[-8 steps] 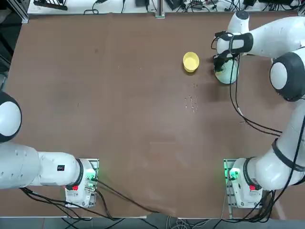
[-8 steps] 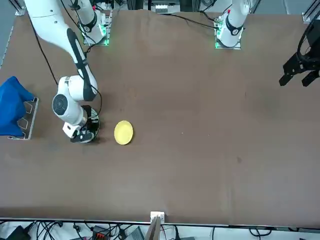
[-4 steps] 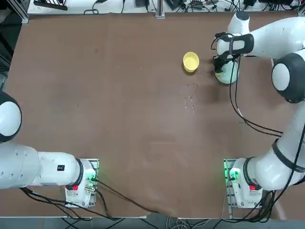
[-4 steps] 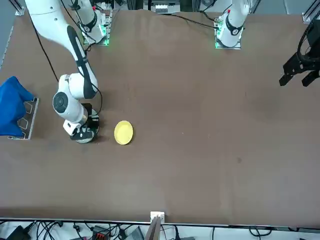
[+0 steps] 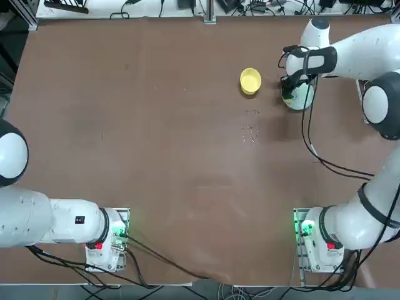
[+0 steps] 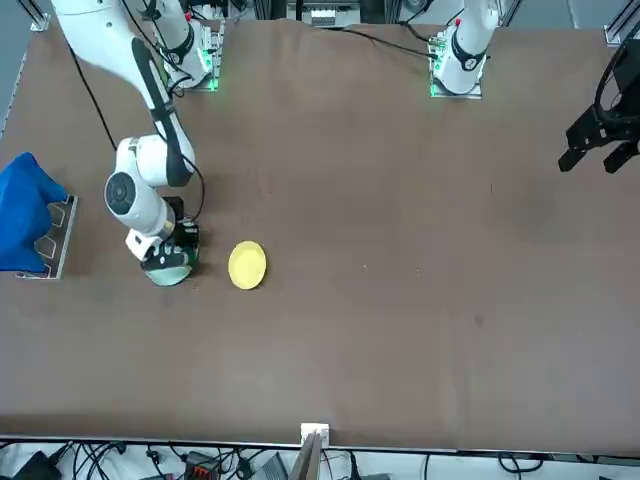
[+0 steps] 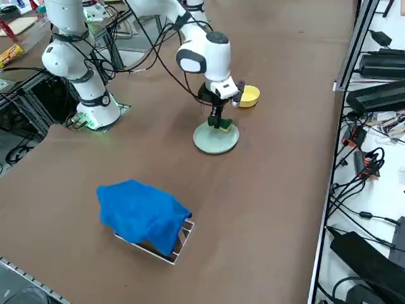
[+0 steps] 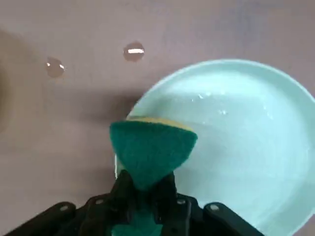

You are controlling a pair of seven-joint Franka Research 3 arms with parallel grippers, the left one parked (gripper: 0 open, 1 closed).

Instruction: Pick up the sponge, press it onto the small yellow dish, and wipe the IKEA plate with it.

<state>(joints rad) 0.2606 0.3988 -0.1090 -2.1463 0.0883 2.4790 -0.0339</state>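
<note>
Open tabletop around yellow dish

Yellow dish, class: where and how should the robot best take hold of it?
Probably by its raised rim: the yellow dish is round, open and upright, so one finger could go inside and one outside. Come from above, on the side away from the mint plate. The right claw must first release the sponge.

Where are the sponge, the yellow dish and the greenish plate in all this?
Sponge (image 8: 151, 150): right wrist view, on its green scouring side.
Yellow dish (image 5: 250, 81): top view, on its inside.
Greenish plate (image 7: 216, 142): right side view, on the bare surface.
</note>
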